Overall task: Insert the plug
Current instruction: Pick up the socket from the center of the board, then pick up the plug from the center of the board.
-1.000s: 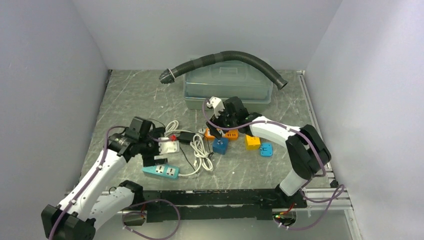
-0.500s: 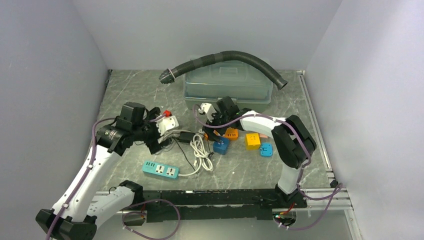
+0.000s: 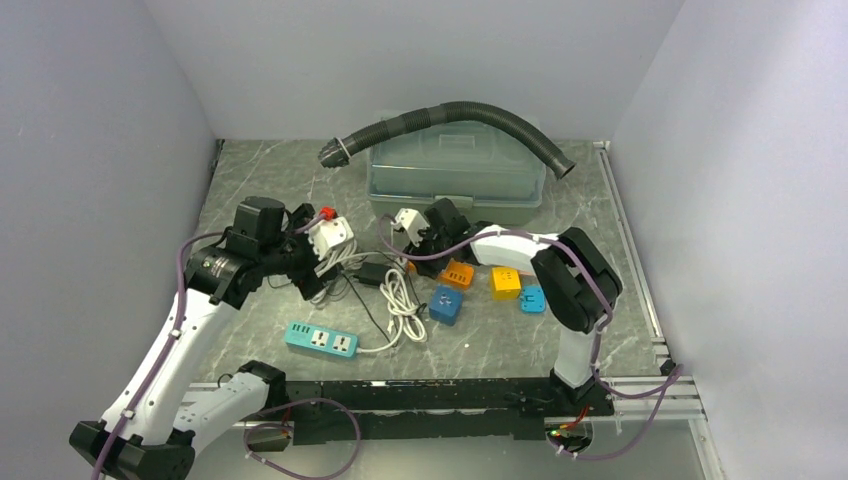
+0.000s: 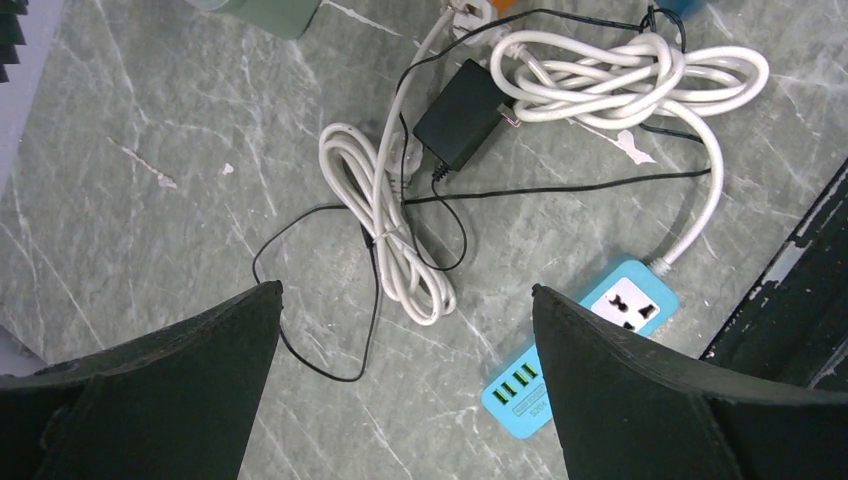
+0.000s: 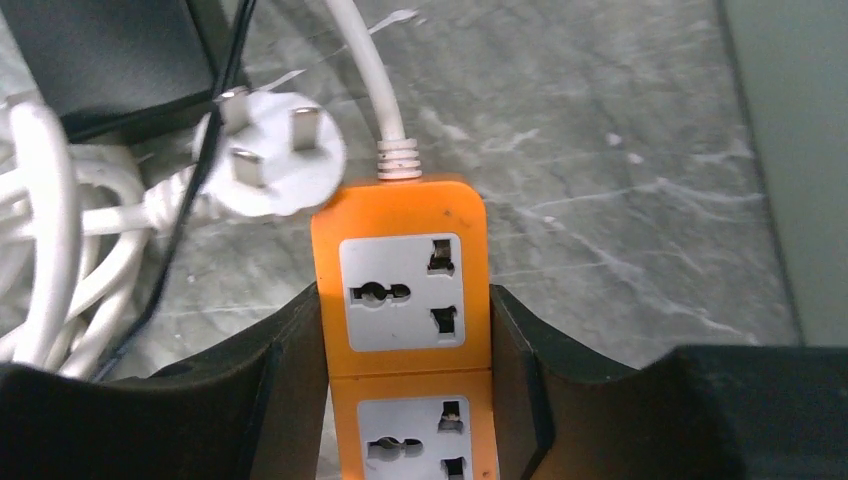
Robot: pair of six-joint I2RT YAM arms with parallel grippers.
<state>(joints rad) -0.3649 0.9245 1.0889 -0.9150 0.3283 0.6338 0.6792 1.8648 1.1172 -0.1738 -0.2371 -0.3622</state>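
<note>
An orange power strip (image 5: 405,300) lies between my right gripper's fingers (image 5: 290,390), which press on both its long sides. A white three-pin plug (image 5: 270,165) lies pins-up by the strip's far left corner, beside the strip's own white cord. In the top view my right gripper (image 3: 432,245) is low at mid-table, and the strip (image 3: 460,273) shows beside it. My left gripper (image 4: 405,288) is open, empty and high above the coiled white cable (image 4: 390,220). It also shows in the top view (image 3: 303,268).
A blue power strip (image 3: 320,340) lies near the front, also seen from the left wrist (image 4: 590,350). A black adapter (image 4: 460,100) and thin black wire lie among the cables. A blue cube (image 3: 444,304), a yellow cube (image 3: 505,282) and a light-blue piece (image 3: 533,298) lie right of centre. A grey bin (image 3: 455,170) with a black hose (image 3: 450,112) stands behind.
My left arm has risen away from the blue strip. My right gripper has moved left and down onto the orange strip.
</note>
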